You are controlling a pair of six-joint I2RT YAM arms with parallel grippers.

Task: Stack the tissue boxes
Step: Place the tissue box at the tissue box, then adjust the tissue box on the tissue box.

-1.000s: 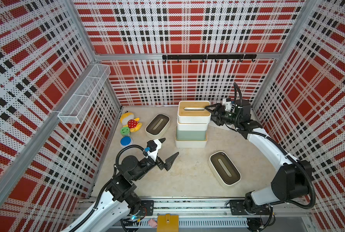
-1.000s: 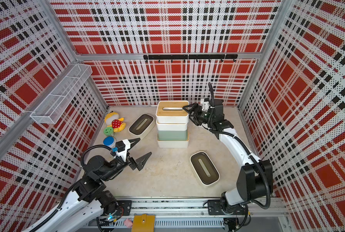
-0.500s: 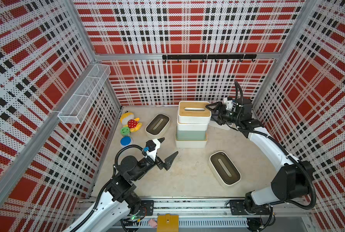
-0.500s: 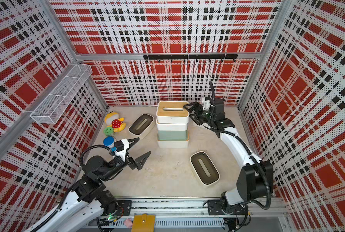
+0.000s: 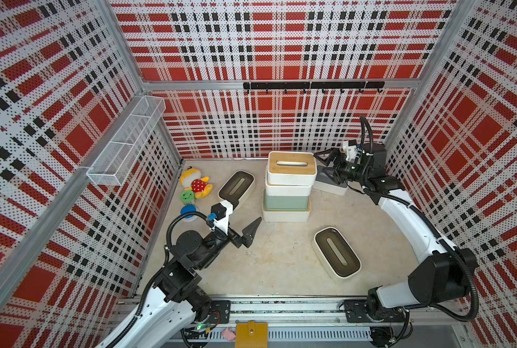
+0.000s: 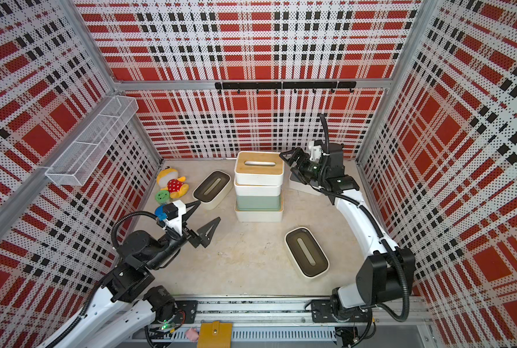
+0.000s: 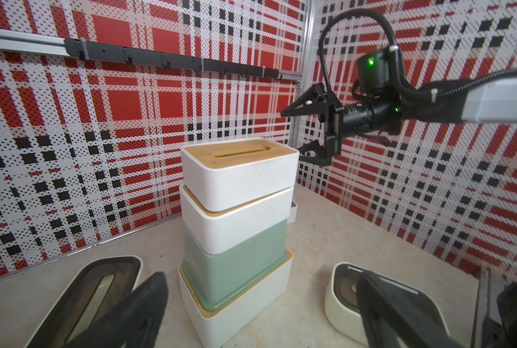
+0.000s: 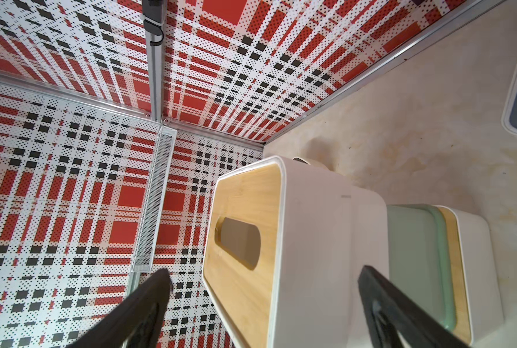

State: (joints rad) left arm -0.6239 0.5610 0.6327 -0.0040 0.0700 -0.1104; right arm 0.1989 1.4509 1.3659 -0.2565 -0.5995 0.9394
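A stack of tissue boxes stands at mid-back: a white tan-lidded box [image 5: 285, 214] at the bottom, a mint-green one [image 5: 285, 201], a white one, and a tan-lidded top box [image 5: 291, 170] [image 7: 239, 168] [image 8: 281, 241]. My right gripper [image 5: 322, 164] [image 6: 288, 165] [image 8: 264, 271] is open at the top box's right end, its fingers apart from it. A grey-lidded box [image 5: 329, 183] lies under that gripper. Dark-lidded boxes lie left of the stack [image 5: 236, 187] and at the front right [image 5: 336, 256]. My left gripper [image 5: 246, 214] [image 7: 261, 275] hangs open and empty, front-left of the stack.
A yellow-red plush toy [image 5: 195, 183], a green disc [image 5: 187, 196] and a blue disc [image 5: 188, 211] lie by the left wall. A wire basket [image 5: 127, 141] hangs on that wall. A black hook rail [image 5: 311, 86] runs along the back wall.
The right gripper's jaws have spread wider and it has drawn slightly back from the top box. The left arm has moved slightly.
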